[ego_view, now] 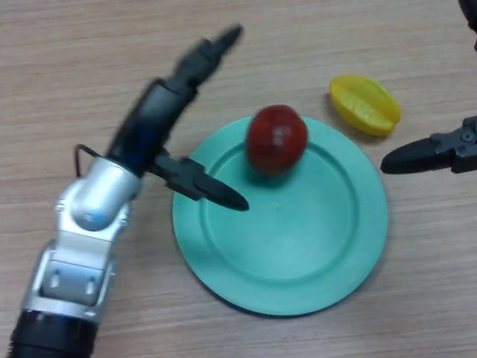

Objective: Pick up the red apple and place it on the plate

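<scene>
Head view, near to far. My left arm comes in from the near left corner, wrist silver, hand black. My left hand (168, 123) sits at the plate's left edge, spread wide: thumb (212, 192) reaches right over the plate's left rim, fingers (212, 46) stretch to the far side, angled right, straight, off the plate. Nothing held, nothing pinched.

Green plate (335, 257) is center, on the wood table (67, 45). Red apple (276, 139) sits on the plate's far part, just inside the rim, upright as far as I can tell, apart from both hands. So the place step looks done, judging from how it lies.

Key relation: apple lies right of my left hand, slightly beyond the thumb tip, with a clear gap. Roughly round, no real long axis. Left hand is nearer to it than the right. Next move prob. just a retreat, away to the near left, w/o nudging the rim.

My right hand (432, 153) shows at the right edge, one dark fingertip pointing left toward the plate; idle, open or not I can't tell.

Yellow fruit (364, 104) lies far right, off the plate, near the rim.

No brands, labels or readable writing anywhere.
</scene>
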Robot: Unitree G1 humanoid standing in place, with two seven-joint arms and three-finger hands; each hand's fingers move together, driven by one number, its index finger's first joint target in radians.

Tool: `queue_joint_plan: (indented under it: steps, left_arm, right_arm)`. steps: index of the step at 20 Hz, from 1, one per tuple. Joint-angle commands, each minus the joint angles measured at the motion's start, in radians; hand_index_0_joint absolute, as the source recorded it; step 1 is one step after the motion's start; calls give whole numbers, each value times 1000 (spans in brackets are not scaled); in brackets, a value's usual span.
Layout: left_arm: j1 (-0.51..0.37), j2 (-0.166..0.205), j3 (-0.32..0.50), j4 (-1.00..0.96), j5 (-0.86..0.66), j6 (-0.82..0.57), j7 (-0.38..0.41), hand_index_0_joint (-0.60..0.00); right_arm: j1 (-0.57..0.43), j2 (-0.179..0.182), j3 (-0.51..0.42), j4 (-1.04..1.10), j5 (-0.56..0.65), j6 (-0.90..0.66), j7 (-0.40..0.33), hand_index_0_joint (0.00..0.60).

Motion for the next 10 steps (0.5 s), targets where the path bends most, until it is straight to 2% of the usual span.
queue_joint_plan:
  steps: [1,2,3,4,5,6,7,8,10]
  left_arm:
    - [7,46,71,-154,-74,-5,-4,0]
    - [43,71,102,-262,-122,43,-13,0]
    - [54,81,113,-295,-138,61,-16,0]
    - [86,110,146,-396,-175,152,-23,0]
    - [97,121,158,-434,-192,200,-28,0]
    - [127,151,216,-536,-273,332,-56,0]
    - [135,164,239,-567,-298,376,-61,0]
    - [149,184,301,-621,-364,447,-45,0]
    - [160,217,372,-672,-447,508,-14,0]
  right_arm:
    - [-35,-34,-57,-51,-4,-170,-42,0]
    - [-25,-34,-66,-57,5,-173,-37,0]
    - [-23,-35,-67,-57,6,-178,-36,0]
    - [-4,-38,-83,-54,9,-202,-28,0]
    - [-1,-40,-88,-50,10,-212,-27,0]
    - [-4,-58,-106,-41,18,-209,-16,0]
    - [-7,-65,-113,-42,24,-202,-11,0]
    - [1,-82,-131,-59,40,-186,7,0]
    - [41,-86,-150,-83,60,-190,40,0]
